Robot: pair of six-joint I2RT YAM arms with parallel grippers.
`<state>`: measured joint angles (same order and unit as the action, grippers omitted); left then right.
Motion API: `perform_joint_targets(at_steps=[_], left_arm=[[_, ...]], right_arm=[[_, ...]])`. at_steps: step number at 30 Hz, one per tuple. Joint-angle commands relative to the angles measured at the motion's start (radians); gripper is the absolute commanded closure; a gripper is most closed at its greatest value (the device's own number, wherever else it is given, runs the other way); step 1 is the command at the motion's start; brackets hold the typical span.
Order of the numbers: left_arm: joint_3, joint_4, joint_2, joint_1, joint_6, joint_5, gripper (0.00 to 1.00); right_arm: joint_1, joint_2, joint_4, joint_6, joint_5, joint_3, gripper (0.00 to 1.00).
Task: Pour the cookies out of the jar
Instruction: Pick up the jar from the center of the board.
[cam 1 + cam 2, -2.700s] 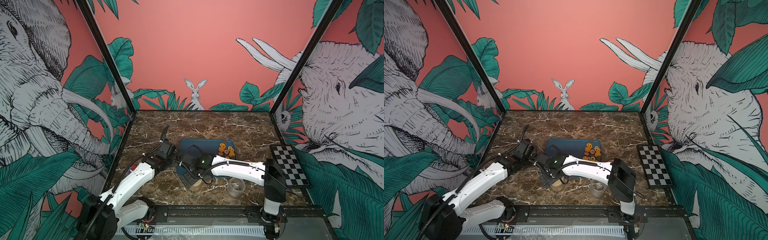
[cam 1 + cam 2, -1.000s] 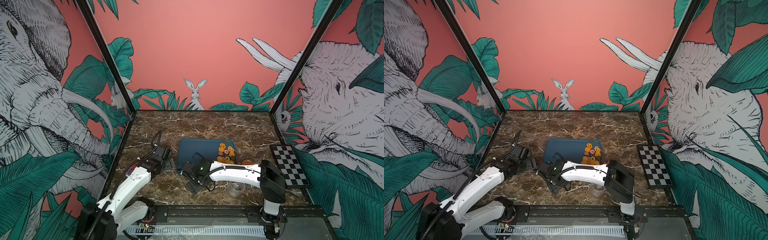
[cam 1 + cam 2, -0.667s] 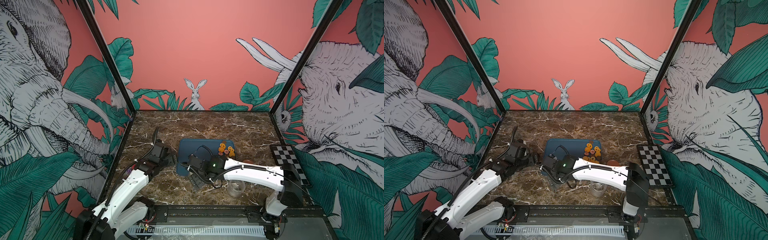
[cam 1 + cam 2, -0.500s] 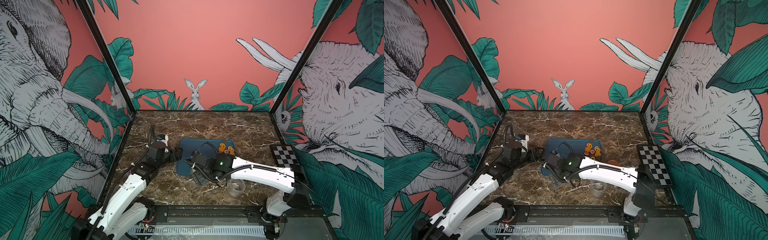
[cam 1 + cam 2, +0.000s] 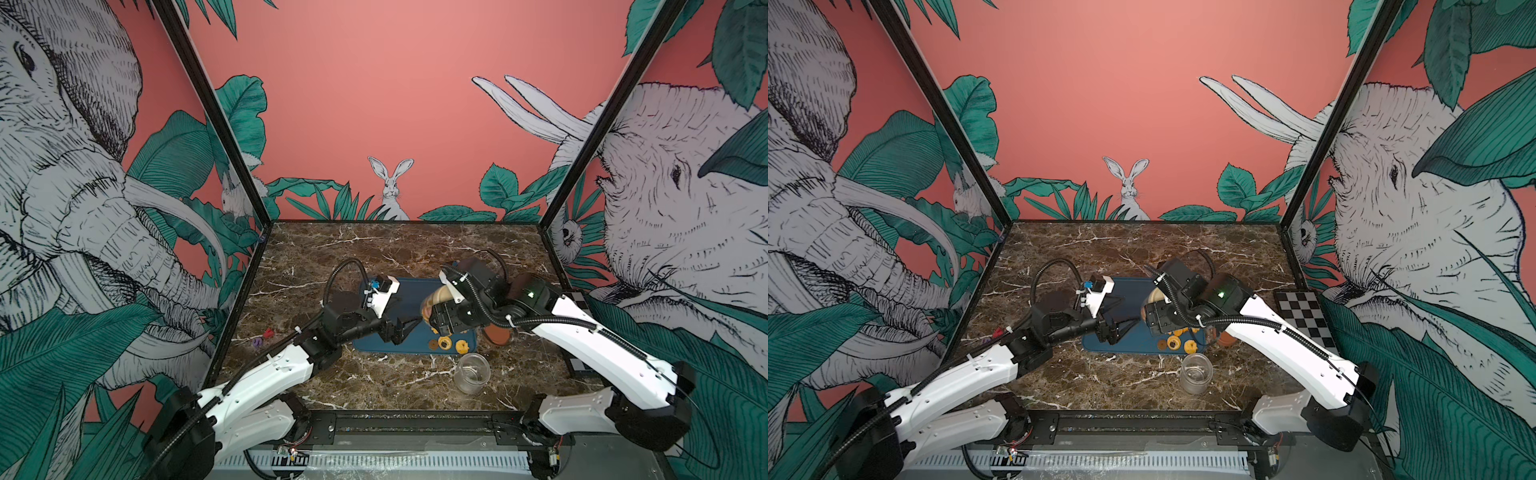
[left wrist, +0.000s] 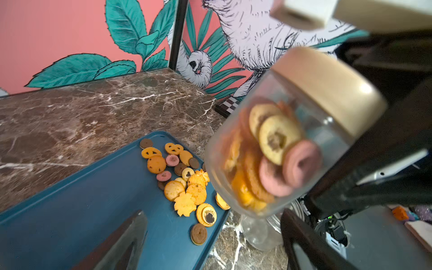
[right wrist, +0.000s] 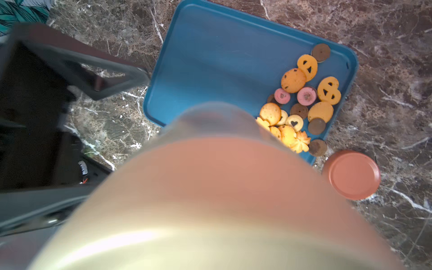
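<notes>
A clear jar [image 5: 430,309] with a cream lid [image 6: 327,88] still on it hangs tilted above the right part of the blue tray [image 5: 374,347]. My right gripper [image 5: 446,322] is shut on the jar, which is packed with cookies [image 6: 268,163]. The lid [image 7: 210,198] fills the right wrist view and hides those fingers. More cookies [image 7: 301,100] lie loose in the tray's right corner. My left gripper [image 6: 210,245] stands open over the tray [image 6: 93,198], just left of the jar [image 5: 1152,303] and holding nothing.
An empty glass jar [image 5: 471,372] stands on the marble in front of the tray's right corner. A red-brown lid [image 5: 496,334] lies right of the tray. A checkerboard [image 5: 1304,316] lies at the right wall. Small red and purple bits [image 5: 264,336] sit at the left wall.
My right arm has lifted the jar off the marble in front of the tray and carried it over the tray's right part. The left arm swung in beside it with jaws open.
</notes>
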<state>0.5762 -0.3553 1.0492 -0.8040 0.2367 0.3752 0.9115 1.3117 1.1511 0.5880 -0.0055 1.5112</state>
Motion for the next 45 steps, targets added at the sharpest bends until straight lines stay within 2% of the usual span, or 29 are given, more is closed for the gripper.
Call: perform_joint_targets(at_steps=[1, 7, 13, 21, 31, 32, 34, 36, 37, 38, 39, 40, 41, 42, 45], left_arm=[[-0.017, -0.179, 0.000, -0.023, -0.150, 0.049, 0.01], [0.014, -0.129, 0.012, -0.025, -0.279, 0.135, 0.01], [0.002, -0.143, 0.023, -0.024, -0.281, 0.161, 0.00], [-0.011, -0.213, 0.006, -0.025, -0.252, 0.133, 0.01], [-0.041, -0.219, -0.017, -0.025, -0.239, 0.117, 0.01], [-0.043, -0.219, -0.021, -0.025, -0.244, 0.117, 0.07], [-0.042, -0.207, -0.027, -0.024, -0.250, 0.118, 0.24], [-0.039, -0.206, -0.032, -0.025, -0.250, 0.111, 0.66], [-0.036, -0.199, -0.034, -0.024, -0.249, 0.103, 0.78], [-0.031, -0.190, -0.038, -0.024, -0.249, 0.092, 0.85], [-0.030, -0.184, -0.042, -0.025, -0.246, 0.083, 0.92], [-0.031, -0.184, -0.045, -0.024, -0.245, 0.074, 1.00], [-0.038, -0.188, -0.050, -0.024, -0.237, 0.051, 1.00], [-0.053, -0.210, -0.058, -0.024, -0.225, 0.033, 1.00], [-0.091, -0.225, -0.095, -0.024, -0.194, -0.078, 1.00]], right_arm=[[-0.011, -0.007, 0.021, -0.079, -0.103, 0.078, 0.66], [-0.011, -0.002, -0.014, -0.099, -0.248, 0.082, 0.66], [-0.011, 0.000, -0.069, -0.108, -0.339, 0.096, 0.66], [-0.012, 0.026, -0.121, -0.095, -0.410, 0.085, 0.66], [-0.010, 0.015, -0.265, -0.039, -0.489, 0.024, 0.66], [-0.010, 0.014, -0.270, -0.038, -0.491, 0.018, 0.66], [-0.010, 0.011, -0.284, -0.029, -0.490, 0.000, 0.66], [-0.010, 0.008, -0.302, -0.016, -0.494, -0.022, 0.66], [-0.010, 0.009, -0.306, -0.013, -0.493, -0.029, 0.64], [-0.010, 0.009, -0.309, -0.010, -0.488, -0.035, 0.59], [-0.010, 0.006, -0.308, -0.007, -0.477, -0.040, 0.47], [-0.010, 0.004, -0.302, -0.005, -0.463, -0.042, 0.31], [-0.011, 0.002, -0.291, -0.009, -0.441, -0.041, 0.13], [-0.010, -0.001, -0.278, -0.015, -0.417, -0.036, 0.01], [-0.011, -0.013, -0.216, -0.035, -0.307, -0.013, 0.01]])
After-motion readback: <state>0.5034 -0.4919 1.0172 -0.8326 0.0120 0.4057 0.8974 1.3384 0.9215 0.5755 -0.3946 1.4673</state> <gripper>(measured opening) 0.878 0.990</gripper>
